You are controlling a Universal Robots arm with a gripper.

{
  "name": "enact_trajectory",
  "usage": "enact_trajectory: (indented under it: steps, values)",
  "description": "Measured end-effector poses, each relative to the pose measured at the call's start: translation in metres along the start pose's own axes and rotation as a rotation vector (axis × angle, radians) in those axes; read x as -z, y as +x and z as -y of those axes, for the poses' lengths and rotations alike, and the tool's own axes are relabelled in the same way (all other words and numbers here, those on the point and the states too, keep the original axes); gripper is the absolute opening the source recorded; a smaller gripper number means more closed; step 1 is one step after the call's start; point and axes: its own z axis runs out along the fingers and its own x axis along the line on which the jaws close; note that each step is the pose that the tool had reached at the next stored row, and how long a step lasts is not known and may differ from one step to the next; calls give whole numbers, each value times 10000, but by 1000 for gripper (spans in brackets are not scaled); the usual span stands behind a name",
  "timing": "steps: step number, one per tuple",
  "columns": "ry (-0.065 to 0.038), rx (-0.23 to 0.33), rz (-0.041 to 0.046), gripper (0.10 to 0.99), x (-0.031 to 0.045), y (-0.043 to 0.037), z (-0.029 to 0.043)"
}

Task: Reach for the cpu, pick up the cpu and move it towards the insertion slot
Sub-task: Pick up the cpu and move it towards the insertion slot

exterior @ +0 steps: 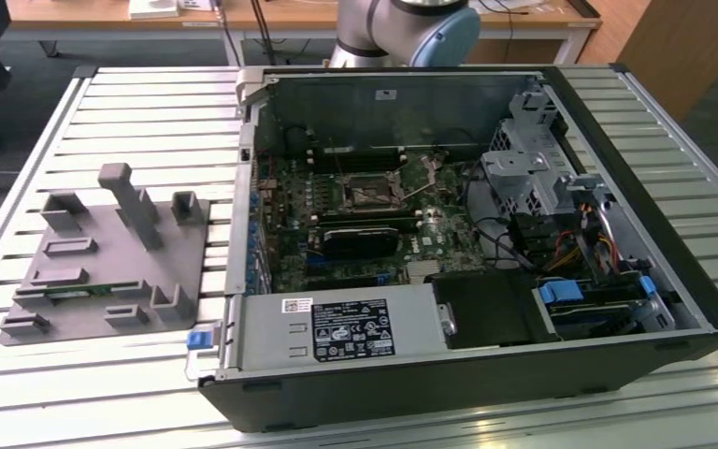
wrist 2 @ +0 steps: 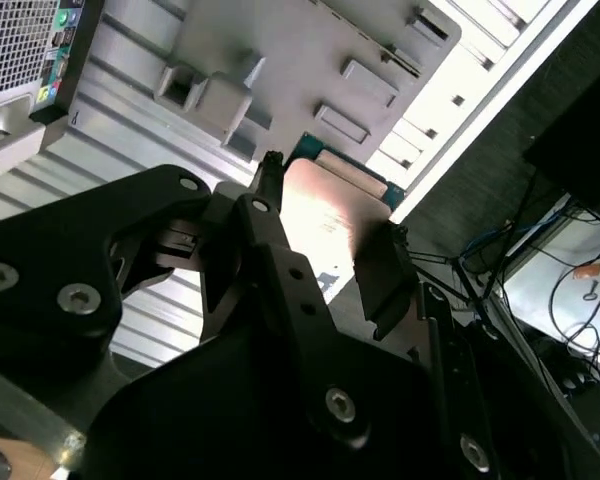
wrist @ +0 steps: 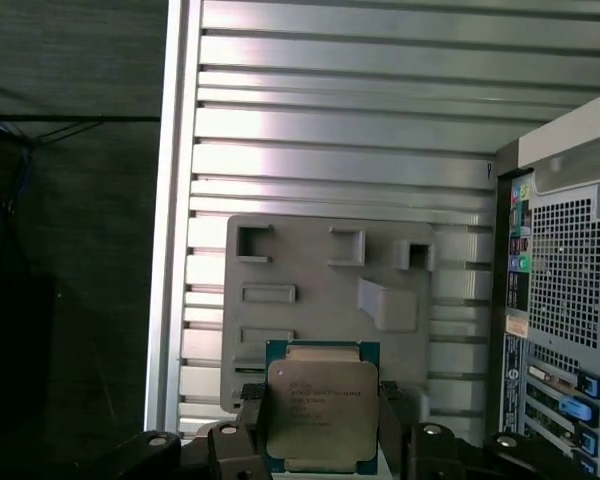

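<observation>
In both wrist views my gripper (wrist: pixel 318 425) is shut on the cpu (wrist: pixel 320 395), a flat square chip with a silvery top and a green edge. Its black fingers (wrist: pixel 248 420) press on two opposite sides. The second wrist view shows the cpu (wrist 2: pixel 330 210) edge-on in the gripper (wrist 2: pixel 325 235). The chip hangs well above the grey fixture plate (wrist: pixel 320 270) on the slatted table. In the exterior view the insertion slot (exterior: pixel 368 194), a dark square socket with a metal frame, lies inside the open computer case (exterior: pixel 609 309), with its thin lever (exterior: pixel 424 180) beside it.
The grey fixture plate (exterior: pixel 97 267) sits at the exterior view's left and carries a green memory stick (exterior: pixel 78 292). A long black card (exterior: pixel 359 241) lies below the socket. The arm's base (exterior: pixel 409 28) stands behind the case. Drive cages and cables (exterior: pixel 559 215) crowd the exterior view's right.
</observation>
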Motion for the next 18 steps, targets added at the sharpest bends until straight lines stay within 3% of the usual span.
enact_trajectory:
  steps: [18]
  values:
    - [-1, 0, 0, 537, 0, -811, 26]
